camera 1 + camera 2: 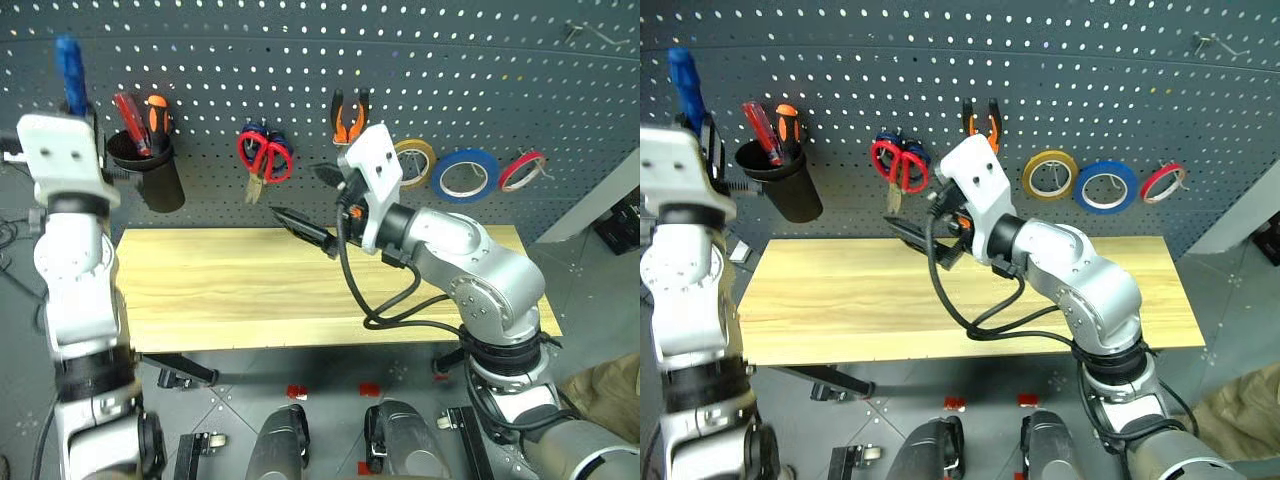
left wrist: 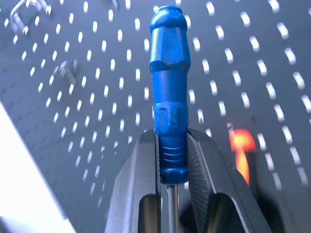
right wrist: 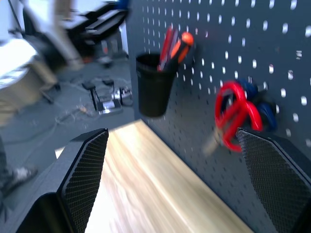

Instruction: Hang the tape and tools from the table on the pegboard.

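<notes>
My left gripper (image 2: 171, 145) is shut on the lower handle of the blue-handled screwdriver (image 1: 70, 62), held upright in front of the pegboard (image 1: 250, 60) at its upper left, just left of the black cup. On the pegboard hang the red-handled scissors (image 1: 266, 156), the orange-and-black pliers (image 1: 349, 118) and the blue tape (image 1: 465, 175). My right gripper (image 1: 314, 203) is open and holds nothing. It hovers over the back of the table (image 1: 230, 290), a little right of the red scissors and apart from them.
A black cup (image 1: 152, 175) on the pegboard holds a red and an orange screwdriver. Blue-handled scissors (image 1: 254, 129) hang behind the red ones. A yellow roll (image 1: 416, 160) and a thin red roll (image 1: 522, 170) flank the blue tape. A bare metal hook (image 1: 590, 33) sits top right.
</notes>
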Action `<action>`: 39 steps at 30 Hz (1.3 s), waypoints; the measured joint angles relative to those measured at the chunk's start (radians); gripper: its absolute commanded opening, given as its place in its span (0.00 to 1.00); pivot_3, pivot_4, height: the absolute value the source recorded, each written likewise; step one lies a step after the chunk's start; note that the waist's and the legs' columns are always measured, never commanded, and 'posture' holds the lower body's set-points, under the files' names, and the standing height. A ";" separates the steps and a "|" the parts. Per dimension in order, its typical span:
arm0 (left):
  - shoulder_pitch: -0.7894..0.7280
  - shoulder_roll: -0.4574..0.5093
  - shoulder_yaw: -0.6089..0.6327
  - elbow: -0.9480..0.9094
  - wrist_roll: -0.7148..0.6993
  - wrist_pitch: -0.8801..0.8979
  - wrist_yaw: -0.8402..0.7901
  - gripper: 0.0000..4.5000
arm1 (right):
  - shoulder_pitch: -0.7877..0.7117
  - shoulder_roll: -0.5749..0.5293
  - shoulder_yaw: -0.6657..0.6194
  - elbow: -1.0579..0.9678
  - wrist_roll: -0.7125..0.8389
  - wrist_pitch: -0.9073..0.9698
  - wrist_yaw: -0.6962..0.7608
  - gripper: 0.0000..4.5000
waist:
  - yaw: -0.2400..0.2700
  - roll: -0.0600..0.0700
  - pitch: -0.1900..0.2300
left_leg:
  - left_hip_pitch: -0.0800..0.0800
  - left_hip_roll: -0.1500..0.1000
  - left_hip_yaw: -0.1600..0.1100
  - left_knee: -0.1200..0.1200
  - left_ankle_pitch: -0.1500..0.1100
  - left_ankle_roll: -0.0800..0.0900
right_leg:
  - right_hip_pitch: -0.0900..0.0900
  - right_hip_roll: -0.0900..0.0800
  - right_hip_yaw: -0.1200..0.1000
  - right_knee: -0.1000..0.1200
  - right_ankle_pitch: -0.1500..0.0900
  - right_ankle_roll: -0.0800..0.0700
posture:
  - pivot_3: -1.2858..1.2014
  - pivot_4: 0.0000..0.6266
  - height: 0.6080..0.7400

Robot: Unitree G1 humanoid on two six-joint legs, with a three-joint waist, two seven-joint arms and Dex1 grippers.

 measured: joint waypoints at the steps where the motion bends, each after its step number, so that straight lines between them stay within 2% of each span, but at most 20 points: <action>1: -0.040 0.009 -0.008 0.065 0.000 -0.035 -0.005 0.09 | -0.002 0.005 -0.001 0.003 0.000 0.005 -0.008 1.00 | -0.002 0.000 0.000 | 0.000 0.000 0.000 0.000 0.000 0.000 | 0.000 0.000 0.000 0.000 0.000 0.000 | 0.41 0.21 1.00; 4: -0.146 0.021 -0.032 0.283 0.001 -0.151 -0.009 0.09 | -0.004 0.017 0.000 0.005 0.001 0.013 -0.029 1.00 | -0.010 0.000 0.000 | -0.001 -0.001 0.001 0.000 0.002 -0.003 | 0.000 -0.001 0.000 -0.001 0.000 0.000 | 0.40 0.22 1.00; 8: -0.177 0.023 -0.050 0.446 0.000 -0.249 -0.007 0.09 | -0.004 0.020 0.003 0.005 0.001 0.019 -0.047 1.00 | -0.022 0.000 0.000 | -0.001 -0.001 0.002 0.000 0.002 -0.003 | -0.001 -0.001 0.001 -0.002 0.000 0.000 | 0.39 0.22 1.00; 14: -0.140 0.022 -0.049 0.489 -0.007 -0.312 0.002 0.09 | -0.004 0.016 0.009 0.004 0.002 0.029 -0.051 1.00 | -0.050 0.000 0.000 | 0.000 0.000 0.002 0.000 0.002 -0.003 | -0.001 -0.001 0.001 0.000 0.000 0.000 | 0.39 0.21 1.00; 16: -0.114 0.017 -0.048 0.487 -0.009 -0.317 0.015 0.25 | -0.004 0.015 0.009 0.004 0.002 0.029 -0.051 1.00 | -0.053 0.000 0.000 | 0.000 0.000 0.002 0.000 0.002 -0.003 | -0.001 -0.001 0.001 0.000 0.000 0.000 | 0.39 0.21 1.00; 17: -0.097 0.010 -0.043 0.482 -0.016 -0.321 0.022 0.30 | -0.004 0.015 0.009 0.004 0.002 0.028 -0.050 1.00 | -0.054 0.000 0.000 | 0.000 0.000 0.002 0.000 0.002 -0.003 | -0.001 -0.001 0.001 0.000 0.000 0.000 | 0.40 0.21 1.00; 24: -0.015 -0.023 -0.027 0.354 -0.060 -0.326 0.064 0.79 | -0.003 0.010 0.020 0.004 0.002 0.027 -0.048 1.00 | -0.057 0.000 -0.001 | -0.001 0.000 0.001 0.001 0.002 -0.003 | 0.000 -0.001 0.001 0.001 0.000 0.000 | 0.40 0.20 1.00; 29: 0.068 -0.033 -0.077 0.153 -0.062 -0.297 0.013 0.79 | 0.005 0.000 0.029 0.005 -0.001 0.008 -0.047 1.00 | -0.055 0.000 -0.006 | -0.001 -0.001 0.001 0.002 0.002 -0.003 | 0.000 -0.001 0.001 0.001 0.000 0.000 | 0.40 0.18 1.00; 32: 0.161 -0.062 -0.095 0.031 -0.074 -0.216 -0.013 0.79 | 0.017 -0.014 0.031 0.005 -0.006 -0.016 -0.040 1.00 | -0.058 0.000 -0.018 | 0.000 -0.001 0.001 0.002 0.002 -0.003 | 0.000 -0.001 0.001 0.001 0.000 0.000 | 0.41 0.16 1.00; 37: 0.316 -0.081 -0.088 -0.143 -0.110 -0.021 -0.030 0.79 | 0.079 -0.077 0.028 0.017 -0.028 -0.093 -0.017 1.00 | -0.065 0.000 -0.029 | 0.000 0.000 0.000 0.002 0.002 -0.003 | 0.000 -0.001 0.001 0.002 0.000 0.000 | 0.43 0.11 1.00; 39: 0.366 -0.105 -0.081 -0.196 -0.135 0.086 -0.027 0.79 | 0.121 -0.099 0.027 0.045 -0.060 -0.161 -0.011 1.00 | -0.062 0.001 -0.046 | 0.000 0.000 0.000 0.002 0.002 -0.003 | 0.000 0.000 0.001 0.002 0.000 0.000 | 0.43 0.09 1.00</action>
